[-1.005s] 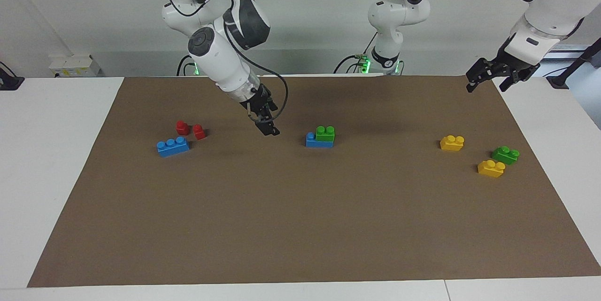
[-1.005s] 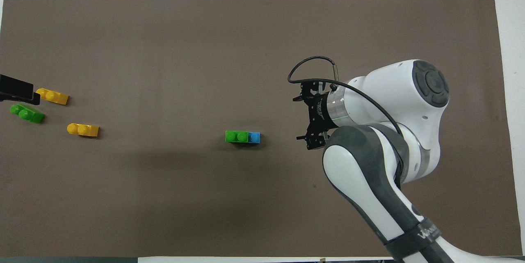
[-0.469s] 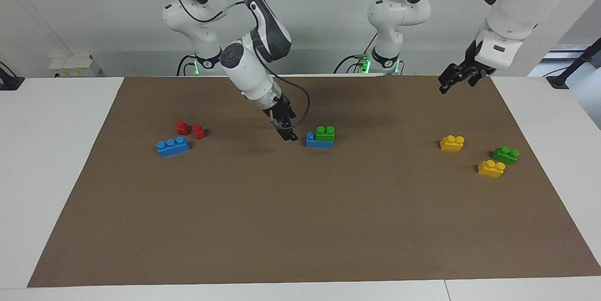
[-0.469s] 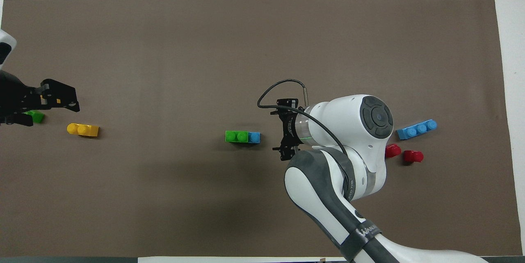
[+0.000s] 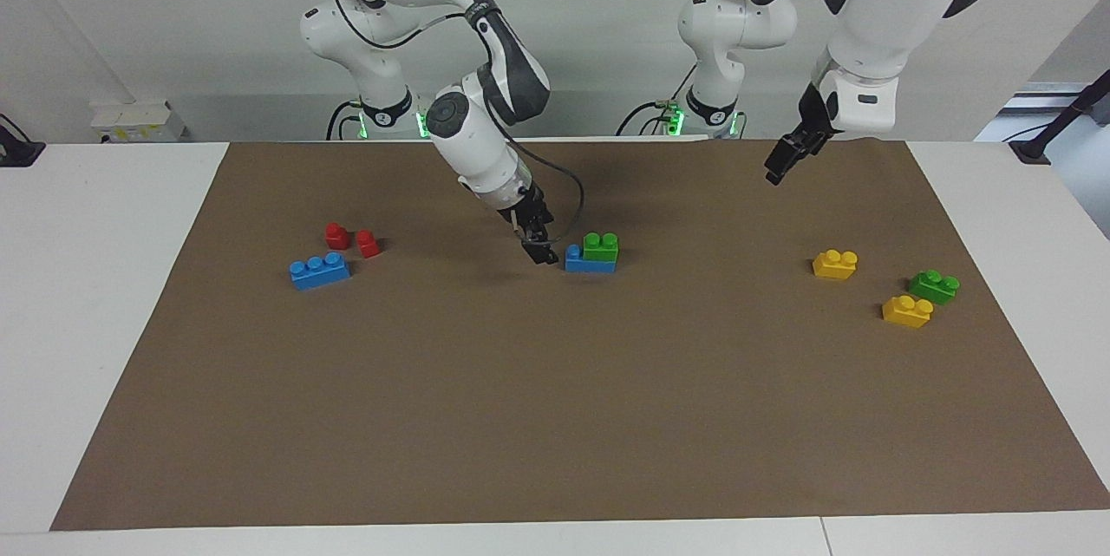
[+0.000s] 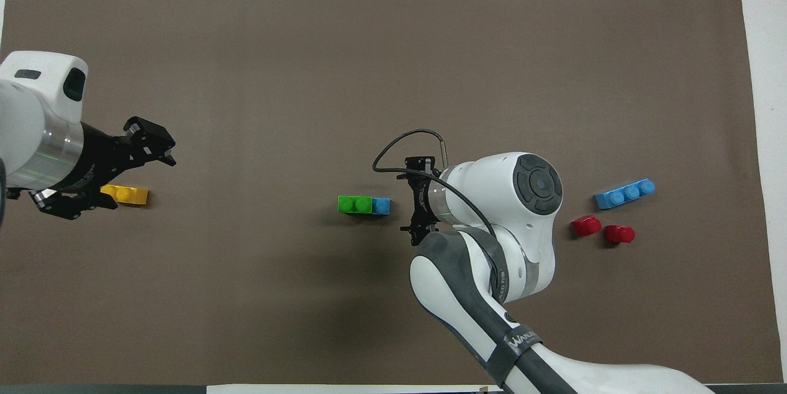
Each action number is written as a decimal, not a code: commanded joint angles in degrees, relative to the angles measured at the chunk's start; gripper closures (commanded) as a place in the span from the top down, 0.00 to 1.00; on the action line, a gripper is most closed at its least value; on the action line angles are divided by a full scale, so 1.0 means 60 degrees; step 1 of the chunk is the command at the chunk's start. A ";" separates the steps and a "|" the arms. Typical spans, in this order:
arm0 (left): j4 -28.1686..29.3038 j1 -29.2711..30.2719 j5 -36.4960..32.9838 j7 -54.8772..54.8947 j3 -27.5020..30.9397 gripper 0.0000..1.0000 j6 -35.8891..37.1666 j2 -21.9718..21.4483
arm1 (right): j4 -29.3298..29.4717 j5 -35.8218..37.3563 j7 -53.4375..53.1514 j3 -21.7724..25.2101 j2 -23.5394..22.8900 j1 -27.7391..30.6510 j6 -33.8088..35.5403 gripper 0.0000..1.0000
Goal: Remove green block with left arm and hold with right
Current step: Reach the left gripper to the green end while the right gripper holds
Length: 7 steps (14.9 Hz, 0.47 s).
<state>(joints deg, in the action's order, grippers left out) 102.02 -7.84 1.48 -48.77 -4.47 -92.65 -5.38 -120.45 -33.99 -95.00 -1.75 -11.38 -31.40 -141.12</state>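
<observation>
Right pincer (image 5: 541, 252), spread open, hangs just at nine o'clock (facing view) of the green block (image 5: 601, 245) stacked on a blue brick (image 5: 576, 261) mid-table (image 5: 555, 417), which it might shove askew by closing off-centre, while the open left pincer (image 5: 780, 164) hovers at two o'clock.

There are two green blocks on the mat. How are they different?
The green block sits on a blue brick mid-mat; the other green block lies straight on the mat.
The stacked one has the right gripper close beside its blue brick; the other sits among yellow bricks, no gripper nearby.
Both are bright green with two studs.
</observation>
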 commanded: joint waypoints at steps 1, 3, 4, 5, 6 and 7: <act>0.1231 -0.0420 0.0207 -0.1870 0.0116 1.00 -0.0991 -0.0757 | -0.0081 -0.0413 0.0248 0.0014 -0.0402 -0.0317 -0.0619 1.00; 0.1394 -0.0698 0.0309 -0.3072 0.0116 1.00 -0.1227 -0.0802 | -0.0066 -0.0443 0.0248 0.0014 -0.0534 -0.0377 -0.0853 1.00; 0.1409 -0.0801 0.0353 -0.3527 0.0116 1.00 -0.1373 -0.0802 | -0.0066 -0.0443 0.0248 0.0014 -0.0622 -0.0377 -0.0898 1.00; 0.1482 -0.0918 0.0484 -0.4025 0.0116 1.00 -0.1519 -0.0788 | -0.0051 -0.0443 0.0262 0.0014 -0.0681 -0.0377 -0.0927 1.00; 0.1627 -0.1122 0.0587 -0.4566 0.0116 1.00 -0.1767 -0.0787 | -0.0051 -0.0443 0.0262 0.0014 -0.0725 -0.0406 -0.1087 1.00; 0.1774 -0.1342 0.0602 -0.5224 0.0116 1.00 -0.2031 -0.0787 | -0.0066 -0.0443 0.0262 -0.0015 -0.0798 -0.0420 -0.1176 1.00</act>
<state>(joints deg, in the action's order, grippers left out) 108.95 -13.11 4.01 -73.52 -4.53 -101.10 -8.30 -120.56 -34.93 -94.99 -1.71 -15.54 -33.66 -146.14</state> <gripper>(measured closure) 0.000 0.000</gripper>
